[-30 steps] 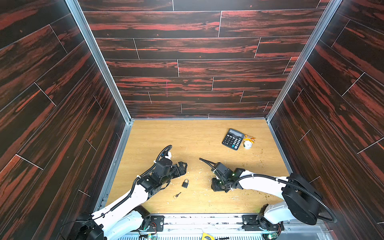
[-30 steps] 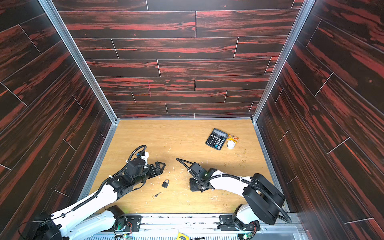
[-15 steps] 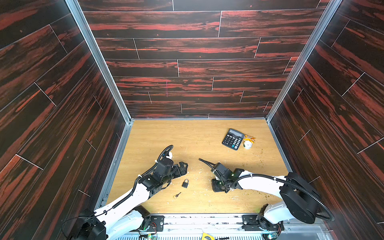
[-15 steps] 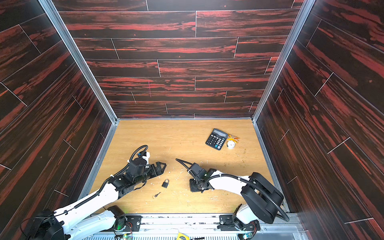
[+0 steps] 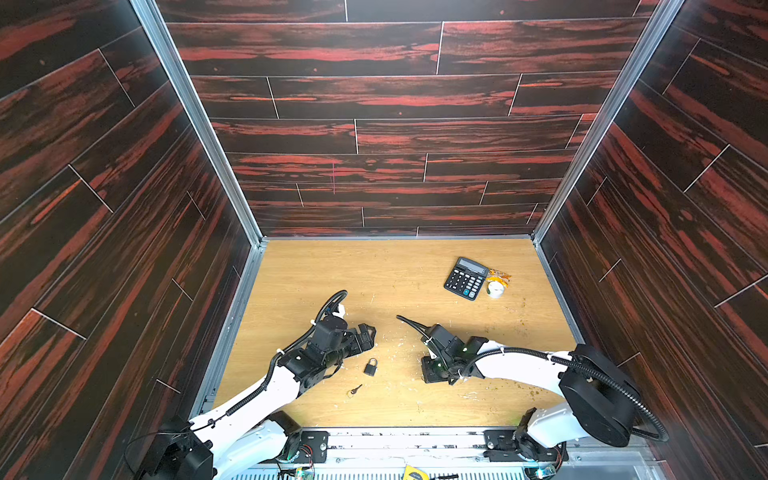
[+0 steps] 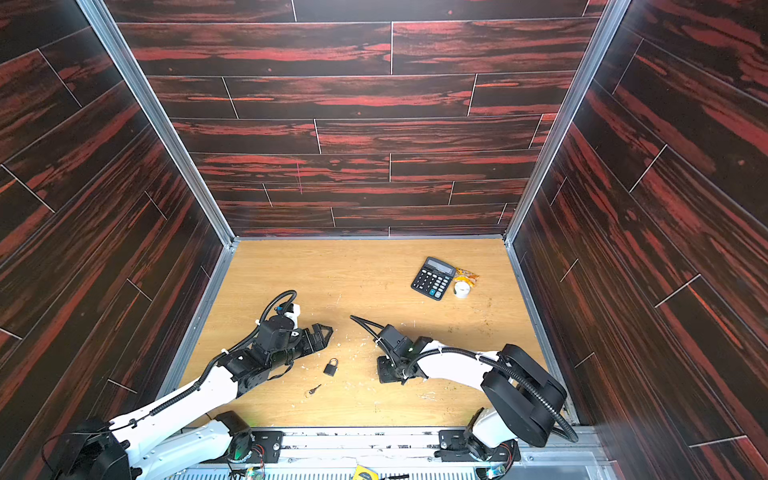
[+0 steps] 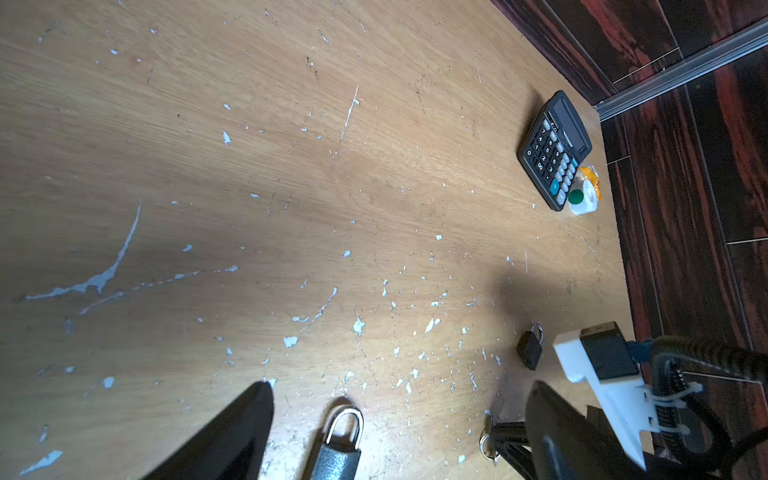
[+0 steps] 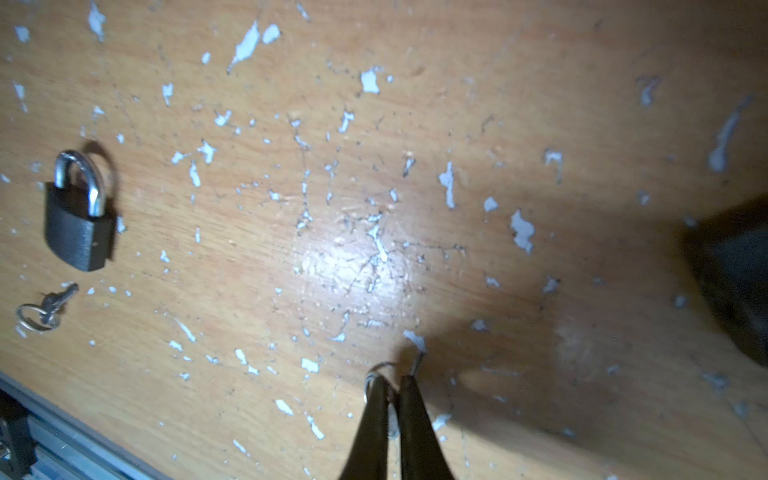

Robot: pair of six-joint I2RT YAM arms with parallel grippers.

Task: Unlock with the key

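1. The wooden tabletop (image 5: 374, 266) is the largest thing. Its surface is scratched and carries many small white chips in the front half.
2. The left arm (image 5: 266, 386) comes in from the front left and the right arm (image 5: 519, 365) from the front right. Both reach low toward the middle.
3. The left pincer (image 5: 368, 338) stands wide open and holds nothing. In the left wrist view the padlock (image 7: 338, 449) lies in line with the gap between its fingers (image 7: 237, 428) and touches neither of them.
4. The right pincer (image 5: 432, 370) points down at the tabletop with its fingers pressed together. In the right wrist view they grip the second key (image 8: 419, 360) at its ring, and the ring and a thin metal tip stick out past the fingertips.
5. The calculator (image 5: 465, 278) lies far right, well apart from both pincers. Just beside it are an orange wrapper (image 5: 498, 274) and a small white roll (image 5: 495, 289).
6. The padlock lies flat between the two pincers, nearer to the left one. Its shackle looks closed.
7. A second padlock (image 7: 530, 349) shows in the left wrist view, just beside the right arm's white camera mount (image 7: 590, 365).
8. The loose key (image 5: 355, 390), on its ring, lies near the padlock toward the front edge, and nothing touches it.
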